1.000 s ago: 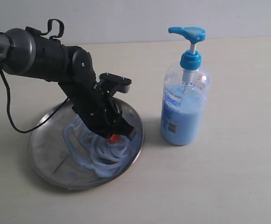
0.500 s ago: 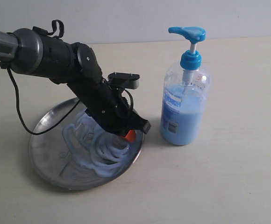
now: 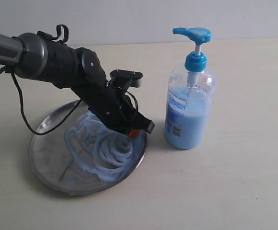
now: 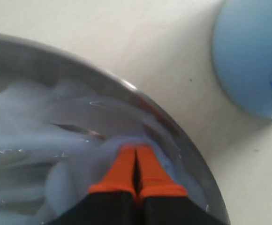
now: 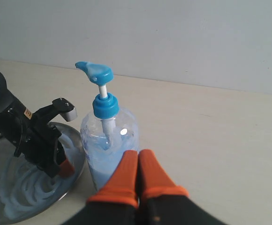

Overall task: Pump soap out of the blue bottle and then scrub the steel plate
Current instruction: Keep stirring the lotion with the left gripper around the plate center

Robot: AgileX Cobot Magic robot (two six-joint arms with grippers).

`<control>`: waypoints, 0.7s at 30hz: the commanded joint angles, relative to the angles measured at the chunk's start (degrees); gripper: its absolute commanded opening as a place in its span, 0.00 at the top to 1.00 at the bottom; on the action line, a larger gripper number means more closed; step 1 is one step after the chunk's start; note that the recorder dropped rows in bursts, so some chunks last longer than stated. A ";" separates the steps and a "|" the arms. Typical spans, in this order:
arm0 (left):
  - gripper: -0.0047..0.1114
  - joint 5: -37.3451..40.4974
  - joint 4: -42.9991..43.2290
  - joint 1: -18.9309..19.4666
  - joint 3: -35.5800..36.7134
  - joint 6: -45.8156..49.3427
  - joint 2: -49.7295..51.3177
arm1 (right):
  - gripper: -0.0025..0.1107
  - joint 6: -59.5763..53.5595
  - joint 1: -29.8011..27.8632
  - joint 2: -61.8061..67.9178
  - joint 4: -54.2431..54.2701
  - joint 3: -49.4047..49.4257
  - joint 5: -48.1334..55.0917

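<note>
The steel plate (image 3: 48, 165) lies at the left of the table, streaked with swirls of pale blue soap (image 3: 100, 151). My left gripper (image 3: 134, 132) is shut, empty, its orange fingertips (image 4: 126, 161) pressed into the soap (image 4: 28, 136) near the plate's rim (image 4: 173, 129) on the bottle side. The blue bottle (image 3: 189, 112) stands upright just right of the plate, pump head (image 3: 192, 33) up. In the right wrist view my right gripper (image 5: 138, 157) is shut with nothing in it, held high and well away from the bottle (image 5: 107, 140); the plate (image 5: 14, 197) and left arm (image 5: 33, 136) show beyond. The right arm is out of the exterior view.
The pale tabletop (image 3: 235, 182) spreads right of the bottle and in front of the plate. A black cable (image 3: 21, 115) hangs from the left arm over the plate's far left edge. A grey wall (image 5: 173, 37) stands behind the table.
The left gripper has swept through the soap from the plate's middle toward its right rim, then edged slightly back. The bottle has not moved.
</note>
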 commanded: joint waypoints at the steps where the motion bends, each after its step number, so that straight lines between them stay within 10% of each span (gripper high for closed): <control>1: 0.96 -0.33 0.84 -0.01 -0.12 -0.22 0.67 | 0.98 -0.46 -0.13 -0.31 0.29 0.53 -0.67; 21: 0.96 8.53 15.36 -0.01 -0.12 -7.75 0.55 | 0.98 -0.46 -0.13 -0.31 0.29 0.53 -0.67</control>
